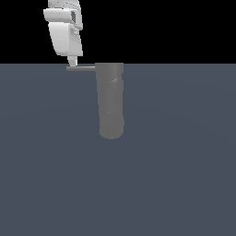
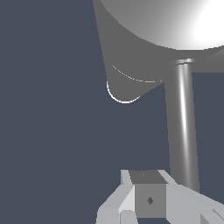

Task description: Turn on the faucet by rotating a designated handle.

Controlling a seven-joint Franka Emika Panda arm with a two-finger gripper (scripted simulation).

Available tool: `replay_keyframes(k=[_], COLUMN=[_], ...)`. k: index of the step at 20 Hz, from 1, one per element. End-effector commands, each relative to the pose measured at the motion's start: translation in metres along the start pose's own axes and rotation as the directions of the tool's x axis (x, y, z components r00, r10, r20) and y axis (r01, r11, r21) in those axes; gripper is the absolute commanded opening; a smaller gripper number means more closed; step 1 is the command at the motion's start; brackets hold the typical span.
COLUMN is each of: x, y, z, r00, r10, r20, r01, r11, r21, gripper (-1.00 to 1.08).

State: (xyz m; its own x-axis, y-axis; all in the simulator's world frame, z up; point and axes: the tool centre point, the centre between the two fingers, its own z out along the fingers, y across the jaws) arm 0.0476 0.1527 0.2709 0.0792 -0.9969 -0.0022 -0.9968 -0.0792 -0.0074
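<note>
so the biggest thing here is the floor, a flat slate-blue plane that's just sitting under everything, and the faucet is standing upright on it near the middle of the exterior view, a plain matte grey cylinder with a rounded lower end. it's standing tall like that so the handle is sticking out clear of the ground, where an arm can come at it from above. next down in size is the gripper, the white blocky thing that's hanging over the exterior view's left of the faucet top, pointing down so its fingertip is landing right by the outer end of the rod. that makes sense to me, since pushing far from the pivot is probably giving the most leverage for the turn. smallest is the handle, a thin light-grey rod poking out sideways from the cylinder's top toward the exterior view's left; in the wrist view the same handle is running right alongside the finger, touching or just about. as for the jaws, honestly can't tell how far apart they are, only one tip is showing clearly, and it isn't obviously clamping anything, looks more like it's lining up for a sideways nudge.
</note>
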Motion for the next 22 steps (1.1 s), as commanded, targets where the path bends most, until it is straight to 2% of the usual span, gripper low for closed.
replay_keyframes(k=[1, 22], x=[0.001, 0.005], y=[0.01, 0.067], z=[0.0, 0.0], r00=[1.0, 1.0], r10=[0.001, 0.002], r20=[-0.002, -0.002], r01=[-0.001, -0.002], r11=[1.0, 1.0], r21=[-0.008, -0.007], gripper=[-1.0, -1.0])
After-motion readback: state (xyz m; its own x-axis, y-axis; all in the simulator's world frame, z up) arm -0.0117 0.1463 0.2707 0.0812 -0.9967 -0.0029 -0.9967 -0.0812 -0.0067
